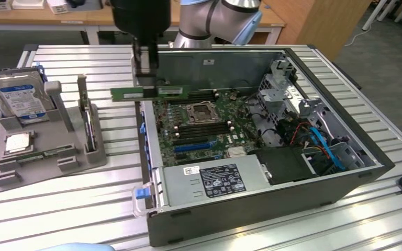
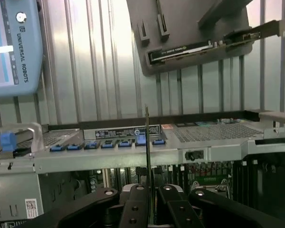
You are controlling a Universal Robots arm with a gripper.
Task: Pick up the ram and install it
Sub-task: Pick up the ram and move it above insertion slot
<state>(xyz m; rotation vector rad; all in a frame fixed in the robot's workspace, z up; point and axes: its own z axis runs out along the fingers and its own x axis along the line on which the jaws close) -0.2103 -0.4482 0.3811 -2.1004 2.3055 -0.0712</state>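
The ram (image 1: 173, 92) is a long green stick, held level in the air over the edge of the open computer case (image 1: 341, 172) nearest the exterior view's left, well above the motherboard (image 1: 208, 125). My gripper (image 1: 145, 82) reaches down from above and is shut on the stick's middle. In the wrist view the ram (image 2: 147, 152) appears edge-on as a thin upright line rising from between the dark fingers (image 2: 135, 209), with the case wall and its blue clips behind it.
A grey holder (image 1: 44, 167) on the slatted table at the exterior view's left carries a hard drive (image 1: 21, 99), a small silver chip (image 1: 18, 142) and an upright card (image 1: 86, 120). The case holds a processor socket (image 1: 201, 111) and a power supply (image 1: 215, 180). A blue pendant (image 2: 14, 47) lies nearby.
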